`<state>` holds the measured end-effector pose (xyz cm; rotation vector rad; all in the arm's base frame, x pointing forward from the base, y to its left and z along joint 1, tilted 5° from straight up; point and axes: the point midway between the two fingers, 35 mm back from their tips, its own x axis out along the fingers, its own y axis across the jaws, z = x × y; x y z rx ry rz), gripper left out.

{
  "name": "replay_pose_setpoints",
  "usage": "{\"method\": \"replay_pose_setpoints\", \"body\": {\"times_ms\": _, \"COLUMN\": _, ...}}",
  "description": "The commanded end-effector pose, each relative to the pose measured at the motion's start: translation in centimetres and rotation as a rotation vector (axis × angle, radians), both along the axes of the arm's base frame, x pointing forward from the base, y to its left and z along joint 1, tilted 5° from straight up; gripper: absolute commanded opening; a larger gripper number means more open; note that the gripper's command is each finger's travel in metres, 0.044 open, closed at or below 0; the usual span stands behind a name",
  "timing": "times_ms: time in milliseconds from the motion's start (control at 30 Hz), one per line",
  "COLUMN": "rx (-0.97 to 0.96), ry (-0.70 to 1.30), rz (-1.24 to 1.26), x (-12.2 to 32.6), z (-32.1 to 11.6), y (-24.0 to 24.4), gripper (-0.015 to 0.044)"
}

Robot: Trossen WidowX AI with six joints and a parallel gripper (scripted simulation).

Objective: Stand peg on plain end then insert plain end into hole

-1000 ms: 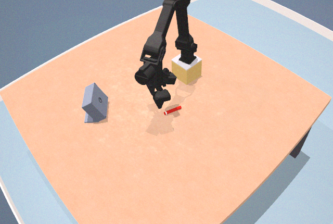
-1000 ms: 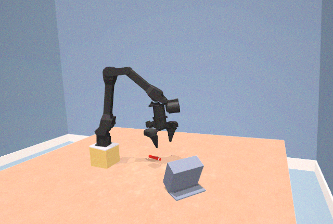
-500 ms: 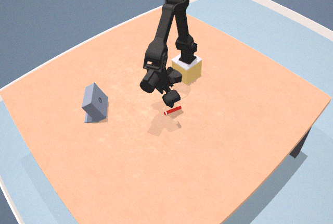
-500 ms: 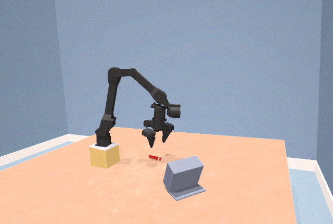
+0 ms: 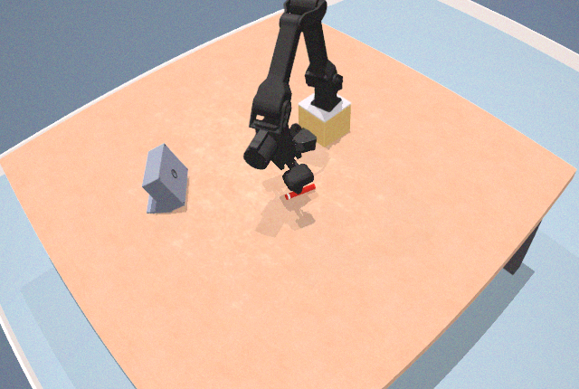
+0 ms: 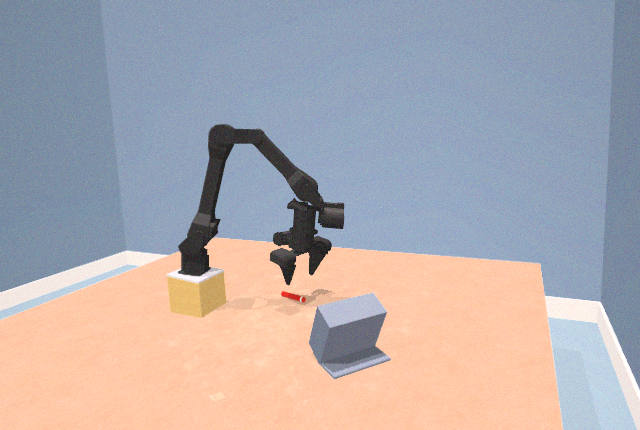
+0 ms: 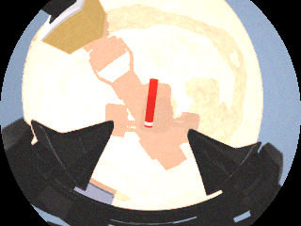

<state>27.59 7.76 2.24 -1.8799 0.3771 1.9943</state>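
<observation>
My gripper (image 5: 290, 181) (image 6: 300, 279) (image 7: 150, 131) hung above the table (image 5: 355, 253) (image 6: 248, 363) (image 7: 165, 162), fingertips pointing down and spread wide with nothing between them. Below me the red peg (image 5: 306, 190) (image 6: 292, 296) (image 7: 150, 104) lay on its side (its white band was at the end nearer the sloped panel (image 5: 163, 174) (image 6: 351, 332) (image 7: 98, 193)), and the panel stood apart from it, its round hole (image 5: 174, 173) unfilled.

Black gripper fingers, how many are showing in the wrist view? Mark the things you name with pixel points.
2. One black tapered finger (image 7: 82, 146) is at the lower left and the other black tapered finger (image 7: 216, 157) at the lower right, spread apart with nothing between them.
</observation>
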Motion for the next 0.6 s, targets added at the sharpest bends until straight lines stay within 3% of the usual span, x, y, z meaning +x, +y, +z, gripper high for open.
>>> {"method": "replay_pose_setpoints", "body": {"times_ms": 0, "rx": 0.003, "ry": 0.008, "rz": 0.004, "x": -0.1, "z": -1.0, "y": 0.0, "gripper": 0.0440}}
{"method": "replay_pose_setpoints", "body": {"times_ms": 567, "rx": 0.002, "ry": 0.008, "rz": 0.004, "x": 0.1, "z": -3.7, "y": 0.0, "gripper": 0.0440}}
